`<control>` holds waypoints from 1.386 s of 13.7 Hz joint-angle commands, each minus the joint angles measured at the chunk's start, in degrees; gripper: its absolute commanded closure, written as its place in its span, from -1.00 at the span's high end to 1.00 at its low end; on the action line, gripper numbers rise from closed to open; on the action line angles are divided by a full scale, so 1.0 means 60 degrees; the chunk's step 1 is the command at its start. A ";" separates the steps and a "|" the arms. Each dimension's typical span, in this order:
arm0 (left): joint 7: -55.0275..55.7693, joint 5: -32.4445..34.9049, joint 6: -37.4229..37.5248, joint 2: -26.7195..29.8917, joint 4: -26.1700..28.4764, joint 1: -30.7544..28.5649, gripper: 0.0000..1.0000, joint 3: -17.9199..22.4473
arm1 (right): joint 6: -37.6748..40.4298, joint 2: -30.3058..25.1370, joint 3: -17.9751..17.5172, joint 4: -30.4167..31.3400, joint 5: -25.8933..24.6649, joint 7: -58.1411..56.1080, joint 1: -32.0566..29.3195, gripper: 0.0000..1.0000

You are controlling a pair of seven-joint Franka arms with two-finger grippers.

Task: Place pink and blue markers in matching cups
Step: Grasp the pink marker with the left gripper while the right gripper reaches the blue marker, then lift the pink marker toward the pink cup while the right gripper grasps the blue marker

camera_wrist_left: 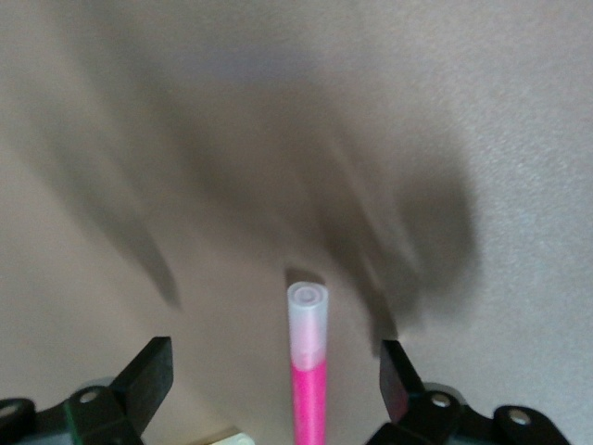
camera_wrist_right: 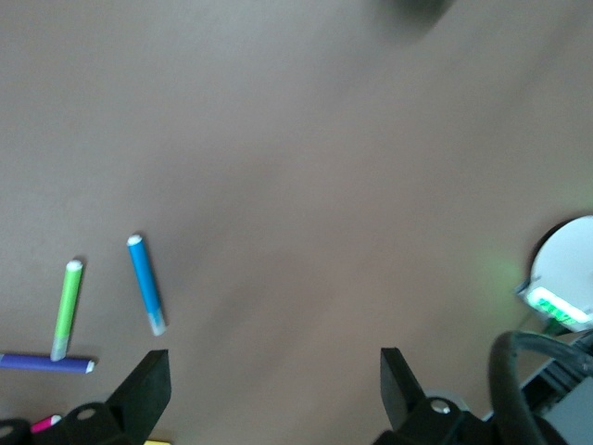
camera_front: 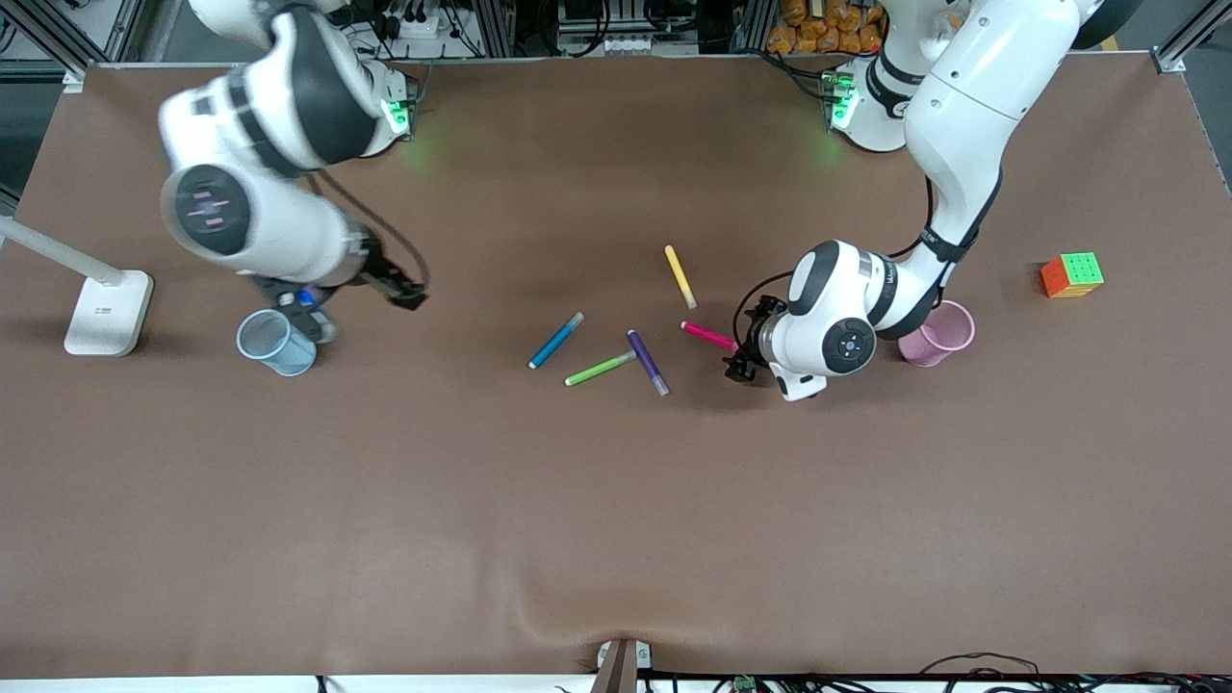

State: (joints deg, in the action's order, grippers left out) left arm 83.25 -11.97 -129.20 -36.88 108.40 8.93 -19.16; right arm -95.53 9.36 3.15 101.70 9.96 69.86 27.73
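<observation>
Left gripper [camera_wrist_left: 278, 380] spread wide, straddling pink marker [camera_wrist_left: 309, 371]; shaft runs lengthwise between jaws (untouched). Right gripper [camera_wrist_right: 276, 385] released, moving toward blue marker.

Robotics laboratory, tabletop test bench. Two white robot arms, bases lit green [camera_front: 395, 115], are mounted along the table's [camera_front: 616, 529] far edge, with aluminium framing [camera_front: 58, 38], a power strip and loose cabling crowding the strip past it. The brown-covered surface carries test props: a colour-puzzle cube [camera_front: 1071, 275] and a white lamp base [camera_front: 108, 312].
</observation>
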 commanded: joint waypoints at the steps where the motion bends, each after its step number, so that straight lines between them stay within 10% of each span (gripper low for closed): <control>1: -0.0265 -0.0377 -0.0322 -0.0182 -0.0063 -0.0038 0.75 -0.0029 | -0.1518 -0.0286 0.0106 0.1225 0.0055 0.1404 0.1101 1.00; 6: -0.0383 -0.0771 -0.0468 -0.0255 -0.0049 -0.0038 -0.63 -0.0029 | -0.3208 -0.0008 0.0106 0.1917 0.0055 0.2858 0.1984 1.00; 9: -0.0412 -0.0788 -0.0527 -0.0255 -0.0049 -0.0024 -1.00 -0.0029 | -0.4480 0.0824 0.0106 0.1917 0.0055 0.3545 0.2422 1.00; 19: -0.2020 -0.0422 0.1314 0.2012 -0.0122 -0.0900 -1.00 0.0117 | -0.6710 0.2643 0.0106 0.1873 0.0040 0.4617 0.3390 1.00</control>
State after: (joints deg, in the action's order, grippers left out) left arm 75.00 -15.21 -126.28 -30.12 106.31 6.79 -18.49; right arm -134.03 23.40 3.08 113.63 9.98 95.68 46.59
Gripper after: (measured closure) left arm 0.789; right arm 0.000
